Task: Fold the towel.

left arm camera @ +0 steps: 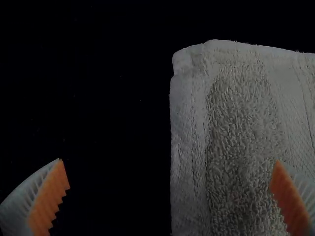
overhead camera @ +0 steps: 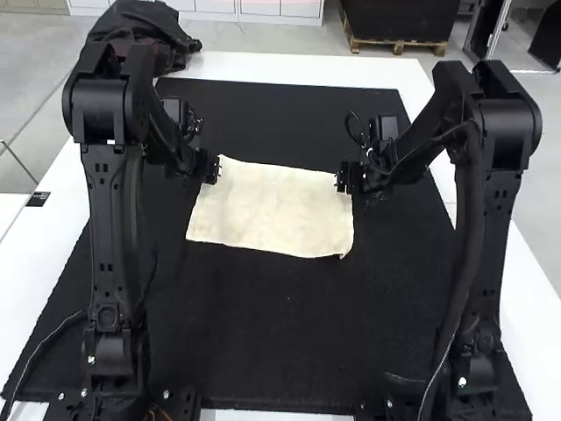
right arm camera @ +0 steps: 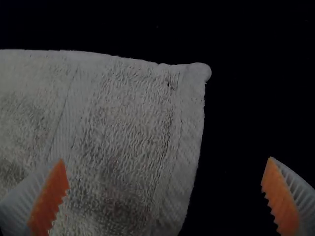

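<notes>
The high view shows one cream towel [overhead camera: 273, 210] lying flat, a rectangle on one black mat [overhead camera: 263, 351], between the tabletop's [overhead camera: 298, 64] left and right edges, somewhat nearer the far one. One dark cloth bundle [overhead camera: 145, 31] sits at the far left corner. Two grippers, left [overhead camera: 213, 168] and right [overhead camera: 342, 178], are at its far corners. The wrist views add looped pile and two orange pads [left arm camera: 49, 196] apiece, parted wide, both grippers released.

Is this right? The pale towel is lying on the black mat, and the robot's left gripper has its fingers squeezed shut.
Not quite: the left gripper has its fingers wide apart, as the left wrist view shows. The pale towel is lying on the black mat, just as you said.
</notes>
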You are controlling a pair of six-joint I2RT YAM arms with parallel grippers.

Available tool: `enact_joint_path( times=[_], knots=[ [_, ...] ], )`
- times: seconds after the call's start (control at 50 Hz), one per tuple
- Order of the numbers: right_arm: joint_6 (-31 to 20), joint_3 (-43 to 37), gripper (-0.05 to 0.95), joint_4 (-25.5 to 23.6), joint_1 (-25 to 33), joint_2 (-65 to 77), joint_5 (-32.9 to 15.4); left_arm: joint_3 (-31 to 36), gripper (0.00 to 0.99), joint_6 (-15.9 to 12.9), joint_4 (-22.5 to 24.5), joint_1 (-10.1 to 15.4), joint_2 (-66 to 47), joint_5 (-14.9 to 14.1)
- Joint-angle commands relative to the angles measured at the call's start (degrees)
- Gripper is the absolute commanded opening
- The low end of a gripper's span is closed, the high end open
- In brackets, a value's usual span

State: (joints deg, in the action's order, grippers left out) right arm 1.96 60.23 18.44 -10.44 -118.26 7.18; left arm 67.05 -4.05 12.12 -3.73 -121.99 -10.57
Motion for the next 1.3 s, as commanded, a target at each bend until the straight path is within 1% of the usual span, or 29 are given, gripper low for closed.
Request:
enact_joint_path(
  times=[0.0, 0.26, 0.54, 0.66, 0.78, 0.86, 0.92, 0.98, 1.04, 1.06, 1.1, 1.12, 1.14, 1.16, 1.28],
  knots=[
    [0.42, 2.0, 0.91, 0.37, -0.73, -1.19, 0.64, 1.68, 0.957, -0.43, 0.62, 0.47, -0.96, -0.68],
    [0.33, 4.28, 0.91, 0.46, -0.81, -4.09, 0.64, 1.77, 0.957, -0.52, 2.03, 0.47, -2.28, -0.59],
    [-0.11, 6.04, 0.91, 0.37, -1.25, -6.11, 0.64, 3.53, 0.956, -0.34, 1.5, 0.47, -3.69, -0.59],
    [-0.37, 6.39, 0.91, -0.07, -1.52, -6.81, 0.55, 4.06, 0.959, -0.34, 0.71, 0.47, -4.3, -0.42],
    [-0.55, 6.48, 0.91, -0.24, -1.69, -6.9, 0.55, 4.67, 0.964, -0.6, -1.05, 0.47, -4.3, -0.42],
    [-2.04, 6.66, 0.91, -0.16, -1.69, -6.9, 0.55, 5.02, 0.967, -0.6, -2.01, 0.47, -4.3, -0.42],
    [-2.22, 6.92, 0.91, -0.24, -1.87, -6.9, 0.47, 5.2, 0.959, -0.6, -2.45, 0.47, -4.39, -0.42],
    [-1.96, 7.36, 0.9, -0.42, -1.87, -6.9, 0.55, 5.11, 0.913, -0.69, -2.72, 0.47, -4.39, -0.42],
    [-2.13, 7.8, 0.83, -1.65, -1.87, -6.9, 0.73, 4.85, 0.795, -0.69, -2.89, 0.47, -4.39, -0.15],
    [-2.22, 7.71, 0.77, -1.83, -1.87, -6.9, 1.43, 4.76, 0.711, -0.69, -2.8, 0.47, -4.48, 0.02],
    [-3.1, 7.45, 0.44, -1.74, -1.96, -6.9, 3.19, 4.58, 0.374, -0.96, -2.72, 0.47, -4.92, 0.2],
    [-3.54, 7.19, 0.18, -1.74, -1.96, -6.9, 3.89, 4.41, 0.189, -1.04, -2.19, 0.47, -5.1, 0.46],
    [-3.63, 6.83, -0.05, -1.39, -1.96, -6.9, 3.89, 4.06, 0.013, -1.13, -1.48, 0.47, -5.45, 0.9],
    [-3.45, 6.57, -0.02, -1.3, -1.96, -6.99, 4.07, 3.88, 0.023, -1.13, -1.13, 0.47, -5.71, 0.99],
    [-3.19, 6.04, -0.02, -1.39, -1.78, -6.99, 4.69, 2.39, 0.021, -1.48, 0.98, 0.47, -6.33, 0.81]
  ],
)
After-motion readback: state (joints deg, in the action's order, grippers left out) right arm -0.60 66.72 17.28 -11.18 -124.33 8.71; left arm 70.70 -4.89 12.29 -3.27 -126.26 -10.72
